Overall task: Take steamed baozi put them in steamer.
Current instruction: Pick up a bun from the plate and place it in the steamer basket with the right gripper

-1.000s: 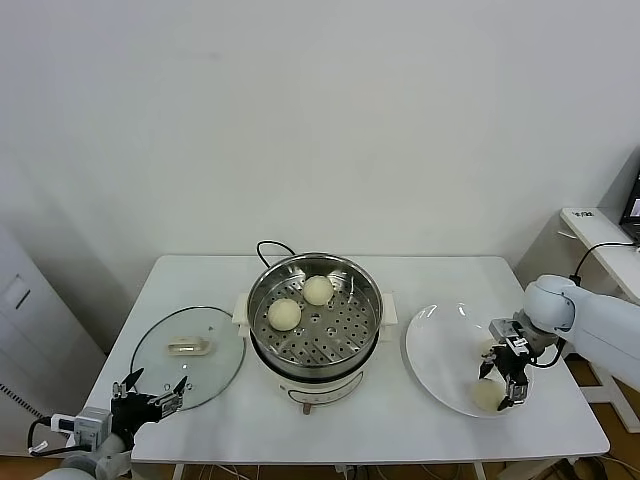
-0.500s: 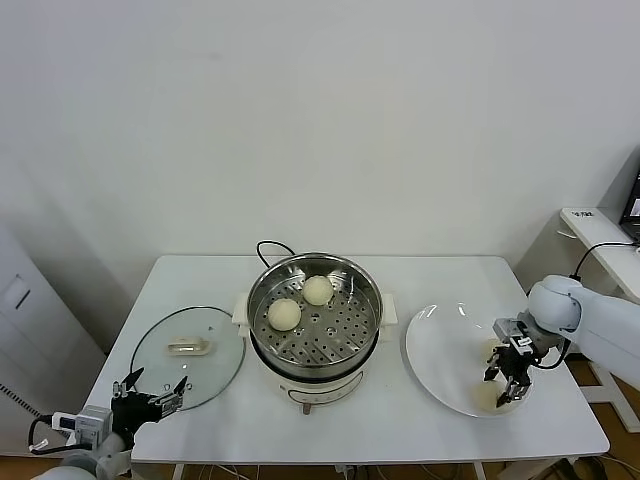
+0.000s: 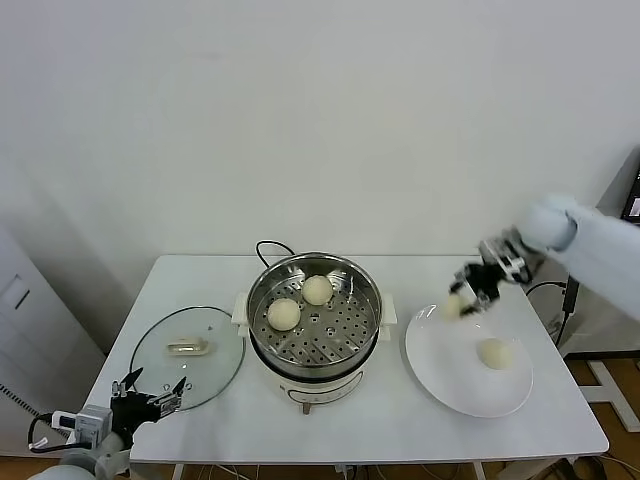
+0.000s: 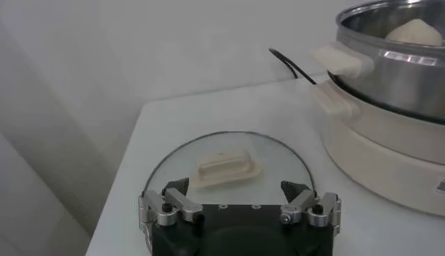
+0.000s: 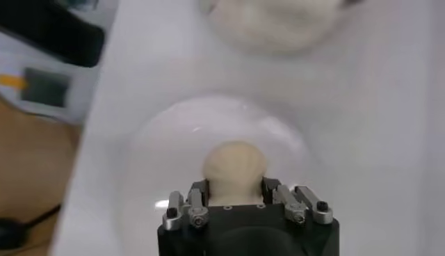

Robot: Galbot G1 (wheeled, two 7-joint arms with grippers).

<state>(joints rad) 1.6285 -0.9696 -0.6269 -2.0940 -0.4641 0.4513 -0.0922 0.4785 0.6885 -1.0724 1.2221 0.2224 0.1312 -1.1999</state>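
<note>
The right tool (image 3: 462, 296) pinches a bun (image 3: 455, 306) in the air, above the far edge of the plate (image 3: 440, 370). One bun (image 3: 493, 352) sits on the plate. Two buns (image 3: 284, 313) lie in the steamer (image 3: 365, 300). The left tool (image 3: 150, 395) waits spread wide, low by the lid (image 3: 225, 350) on the counter (image 3: 400, 415)

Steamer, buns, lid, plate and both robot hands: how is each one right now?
Steamer: open, two buns inside.
Lid: off, flat on the table beside the steamer.
Plate: one bun left on it.
Right gripper: shut on a bun, lifted above the plate.
Left gripper: open, empty, parked near the lid.
</note>
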